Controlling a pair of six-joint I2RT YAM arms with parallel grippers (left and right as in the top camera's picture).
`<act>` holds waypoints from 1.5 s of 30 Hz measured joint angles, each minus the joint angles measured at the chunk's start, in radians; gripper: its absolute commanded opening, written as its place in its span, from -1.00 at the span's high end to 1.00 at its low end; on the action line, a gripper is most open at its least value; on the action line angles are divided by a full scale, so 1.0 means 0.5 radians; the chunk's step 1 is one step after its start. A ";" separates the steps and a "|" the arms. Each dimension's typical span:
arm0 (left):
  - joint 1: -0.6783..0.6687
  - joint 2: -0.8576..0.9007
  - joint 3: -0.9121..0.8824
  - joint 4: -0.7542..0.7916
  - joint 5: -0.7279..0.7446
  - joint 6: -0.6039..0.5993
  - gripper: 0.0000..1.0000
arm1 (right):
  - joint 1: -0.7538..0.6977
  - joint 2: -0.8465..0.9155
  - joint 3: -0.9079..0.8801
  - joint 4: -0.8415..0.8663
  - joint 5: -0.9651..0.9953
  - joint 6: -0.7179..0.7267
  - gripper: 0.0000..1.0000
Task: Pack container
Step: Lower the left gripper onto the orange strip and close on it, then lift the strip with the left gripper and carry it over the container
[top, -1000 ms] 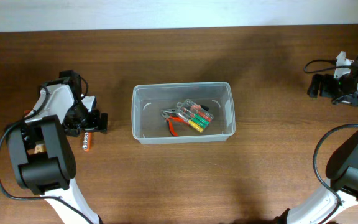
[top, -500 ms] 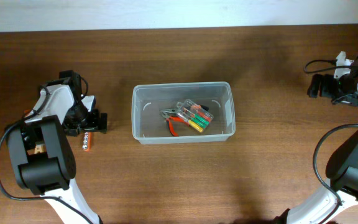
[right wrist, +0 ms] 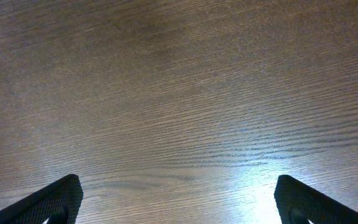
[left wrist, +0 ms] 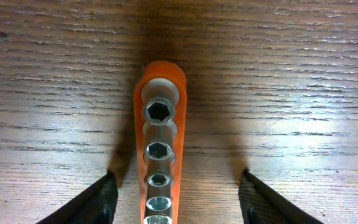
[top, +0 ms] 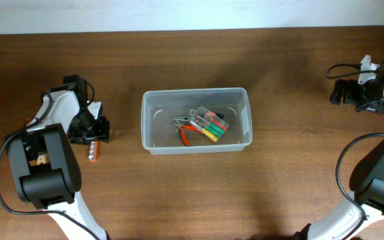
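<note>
The clear plastic container (top: 197, 143) stands at the table's middle. Inside lie orange-handled pliers (top: 189, 131) and a small clear case with yellow, green and red pieces (top: 212, 125). An orange rail of silver sockets (top: 93, 152) lies on the table at the left; it also shows in the left wrist view (left wrist: 159, 143). My left gripper (left wrist: 178, 202) is open, low over the table, with a finger on each side of the socket rail and clear gaps between. My right gripper (right wrist: 178, 202) is open and empty over bare wood at the far right (top: 342, 92).
The table (top: 192, 193) is dark brown wood with a pale wall along its far edge. Both arm bases stand at the front corners, left (top: 42, 173) and right (top: 379, 173). A black cable (top: 342, 67) loops by the right arm.
My left gripper has partly closed over the socket rail. The right arm and the container's contents have not moved.
</note>
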 measured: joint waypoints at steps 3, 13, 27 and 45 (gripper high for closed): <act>0.000 0.000 0.000 0.000 0.000 0.002 -0.07 | 0.000 0.000 0.000 0.000 -0.001 0.000 -0.97; 0.000 -0.003 0.000 0.008 -0.031 0.000 0.19 | 0.000 0.000 0.000 0.000 0.000 0.001 -0.97; -0.001 -0.004 0.000 0.016 -0.104 -0.007 0.66 | 0.000 0.000 0.000 0.001 -0.001 0.001 -0.97; -0.001 -0.004 0.005 0.013 -0.103 -0.007 0.67 | 0.000 0.000 0.000 0.000 0.000 -0.002 -0.97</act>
